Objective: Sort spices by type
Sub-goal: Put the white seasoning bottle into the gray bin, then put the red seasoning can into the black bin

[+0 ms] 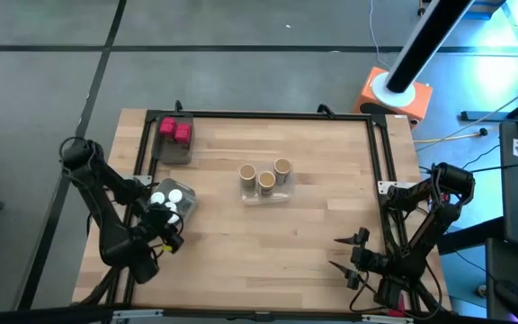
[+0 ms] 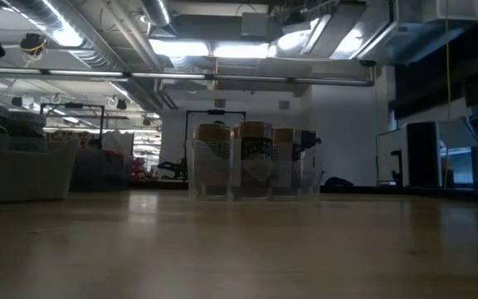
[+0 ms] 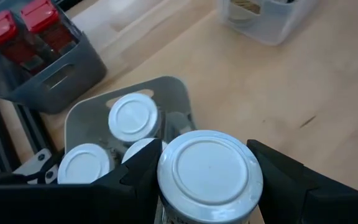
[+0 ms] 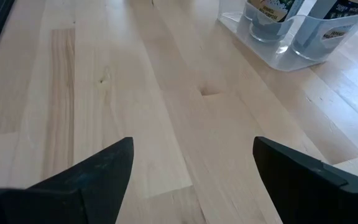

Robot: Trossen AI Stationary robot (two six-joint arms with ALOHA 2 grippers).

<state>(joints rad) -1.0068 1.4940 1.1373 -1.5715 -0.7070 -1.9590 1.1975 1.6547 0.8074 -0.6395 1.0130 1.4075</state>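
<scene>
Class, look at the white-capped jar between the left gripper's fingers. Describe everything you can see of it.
The white-capped jar has a round, flat white cap with a raised rim; below it shows a little of a pale body with dark print. It stands upright between the left gripper's two dark fingers, which close on its sides. It is over the near edge of the clear tray holding three other white-capped jars, at the table's left side. Its base rests on nothing.

Industrial lab hall, exposed ceiling ducts, strip lights, equipment racks
</scene>
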